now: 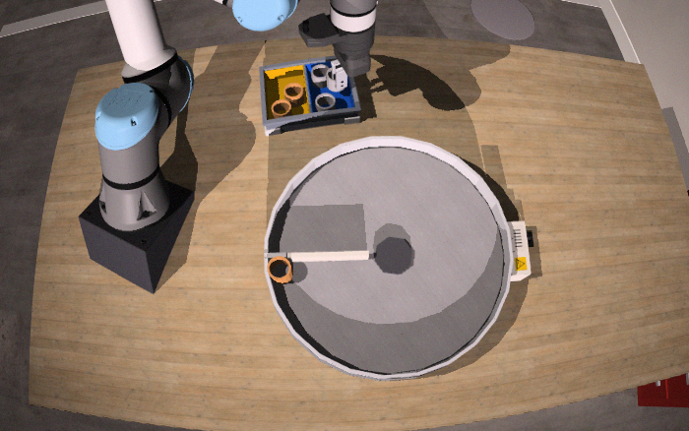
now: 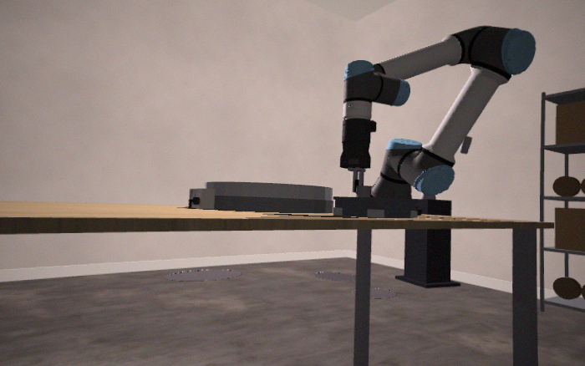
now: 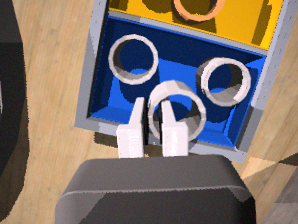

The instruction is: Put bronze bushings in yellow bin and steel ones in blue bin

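My gripper [image 1: 337,81] [image 2: 357,189] [image 3: 153,111] is shut on the wall of a steel bushing [image 1: 331,85] [image 2: 364,190] [image 3: 172,87], one finger inside the ring. It holds the bushing upright, low over the blue bin [image 3: 172,50], near that bin's outer side. Two more steel bushings stand in the blue bin: one [image 1: 325,94] [image 3: 114,60] nearer the turntable, one [image 1: 315,80] [image 3: 240,95] farther from it. Two bronze bushings are in the yellow bin [image 1: 274,91]: one [image 1: 293,100] [image 3: 197,18] nearer the divider, another [image 1: 281,114] at the near corner. Another bronze bushing [image 1: 290,273] rides on the turntable [image 1: 436,203].
A pale bar [image 1: 327,256] spans from the turntable's rim to near its dark hub [image 1: 394,255], beside the bronze bushing. A raised wall [image 1: 482,188] rings the turntable. A white control box [image 1: 518,243] sits at its right side. The arm's base stands at the table's left.
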{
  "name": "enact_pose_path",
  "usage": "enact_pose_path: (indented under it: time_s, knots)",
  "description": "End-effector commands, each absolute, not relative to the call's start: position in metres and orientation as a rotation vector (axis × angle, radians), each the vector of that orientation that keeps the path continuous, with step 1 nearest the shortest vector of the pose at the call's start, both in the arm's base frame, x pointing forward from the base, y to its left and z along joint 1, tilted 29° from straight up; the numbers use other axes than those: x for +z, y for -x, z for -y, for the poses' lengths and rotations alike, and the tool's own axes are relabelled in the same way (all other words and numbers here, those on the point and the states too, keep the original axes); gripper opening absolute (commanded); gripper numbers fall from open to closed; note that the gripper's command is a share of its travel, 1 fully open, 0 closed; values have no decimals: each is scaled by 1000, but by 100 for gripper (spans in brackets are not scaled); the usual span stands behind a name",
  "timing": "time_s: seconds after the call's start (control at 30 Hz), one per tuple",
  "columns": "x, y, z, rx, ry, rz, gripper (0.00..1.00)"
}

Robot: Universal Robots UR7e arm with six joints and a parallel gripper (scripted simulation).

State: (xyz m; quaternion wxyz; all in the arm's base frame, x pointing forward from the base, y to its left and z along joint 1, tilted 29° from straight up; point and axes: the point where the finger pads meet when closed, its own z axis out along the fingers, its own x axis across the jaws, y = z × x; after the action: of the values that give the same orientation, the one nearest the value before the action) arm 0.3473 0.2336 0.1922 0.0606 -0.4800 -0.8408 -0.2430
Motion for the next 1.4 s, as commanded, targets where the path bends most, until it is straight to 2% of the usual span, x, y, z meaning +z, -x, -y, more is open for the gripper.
enact_pose_path:
  time_s: [0.0,1.37]
  knots:
    - [185,-347,-236,-730,1452,2541,0]
    - [172,-350,-244,-733,1452,2542,0]
